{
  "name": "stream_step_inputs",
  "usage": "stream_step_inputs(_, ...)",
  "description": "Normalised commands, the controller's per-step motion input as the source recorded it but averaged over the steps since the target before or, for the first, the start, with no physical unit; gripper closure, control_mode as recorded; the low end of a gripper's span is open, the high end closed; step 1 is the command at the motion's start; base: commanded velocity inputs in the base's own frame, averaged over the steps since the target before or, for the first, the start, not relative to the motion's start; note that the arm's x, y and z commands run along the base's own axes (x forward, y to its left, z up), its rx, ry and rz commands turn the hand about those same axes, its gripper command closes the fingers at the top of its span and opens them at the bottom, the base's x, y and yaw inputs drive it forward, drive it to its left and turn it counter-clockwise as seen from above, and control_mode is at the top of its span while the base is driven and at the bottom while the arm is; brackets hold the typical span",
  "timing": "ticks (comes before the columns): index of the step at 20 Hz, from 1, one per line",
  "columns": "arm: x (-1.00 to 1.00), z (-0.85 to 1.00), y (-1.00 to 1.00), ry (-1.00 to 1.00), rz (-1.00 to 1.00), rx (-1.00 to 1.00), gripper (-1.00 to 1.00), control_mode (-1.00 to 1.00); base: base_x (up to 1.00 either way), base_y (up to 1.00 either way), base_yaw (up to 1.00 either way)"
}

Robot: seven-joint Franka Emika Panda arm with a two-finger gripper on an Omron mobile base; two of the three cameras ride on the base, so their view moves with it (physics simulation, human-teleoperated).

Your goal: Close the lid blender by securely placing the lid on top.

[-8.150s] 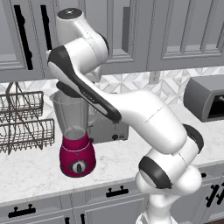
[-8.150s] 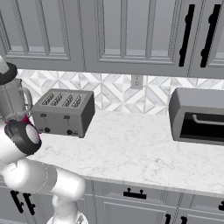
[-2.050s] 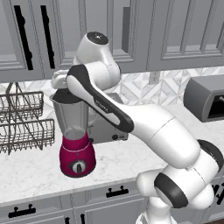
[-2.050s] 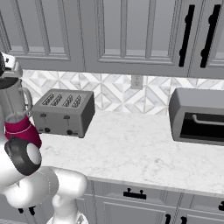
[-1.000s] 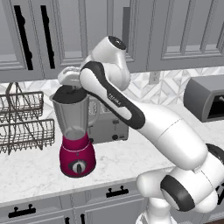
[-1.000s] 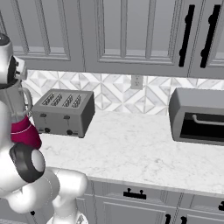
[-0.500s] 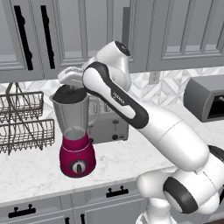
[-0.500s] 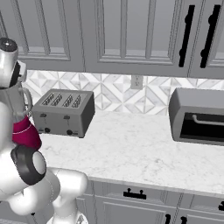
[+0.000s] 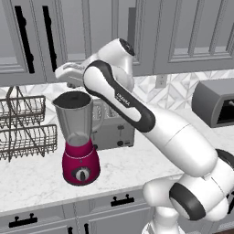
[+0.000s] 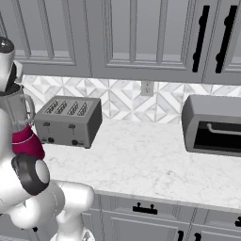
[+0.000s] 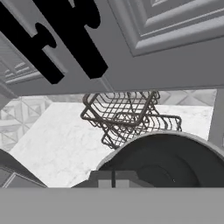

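Note:
The blender [image 9: 77, 132] stands on the counter at the left, a clear grey jar on a magenta base with a round dial. The black lid [image 9: 73, 98] lies flat in the jar's rim. My gripper [image 9: 67, 84] hangs just above the jar's top, apart from it. In the hand view the lid [image 11: 166, 164] is a dark disc inside the grey rim, low and to the right. The gripper [image 11: 113, 178] shows its two tips pressed together, shut with nothing between them. In the right base view my arm partly hides the blender [image 10: 21, 110].
A wire dish rack [image 9: 23, 123] stands left of the blender, also in the hand view [image 11: 131, 113]. The grey slotted toaster [image 9: 112, 130] sits right behind it. A dark toaster oven [image 10: 214, 124] stands far right. Upper cabinet doors [image 11: 175, 43] hang close above the hand.
The hand has risen a little off the blender's top and drawn back, so the black lid in the rim now shows. The blender has stayed put.

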Motion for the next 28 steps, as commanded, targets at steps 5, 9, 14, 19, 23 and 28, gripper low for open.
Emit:
stream_step_inputs(5,-0.45,-0.01,-0.44,-0.19,0.01,0.05,1.00,-1.00,0.00,0.00,0.00)
stream_step_inputs(9,-0.82,0.09,-0.12,-0.29,0.00,0.00,1.00,-1.00,0.00,0.00,0.00)
stream_step_inputs(14,-0.96,0.11,-0.25,-0.19,0.00,0.00,1.00,-1.00,0.00,0.00,0.00)
stream_step_inputs(19,-0.62,0.21,-0.84,-0.07,-0.01,0.00,1.00,-1.00,0.00,0.00,0.00)
stream_step_inputs(23,-0.54,0.10,-0.97,0.00,-0.06,0.00,1.00,-1.00,0.00,0.00,0.00)
stream_step_inputs(28,-0.17,-0.07,-0.49,0.00,-0.02,-0.02,1.00,-1.00,0.00,0.00,0.00)
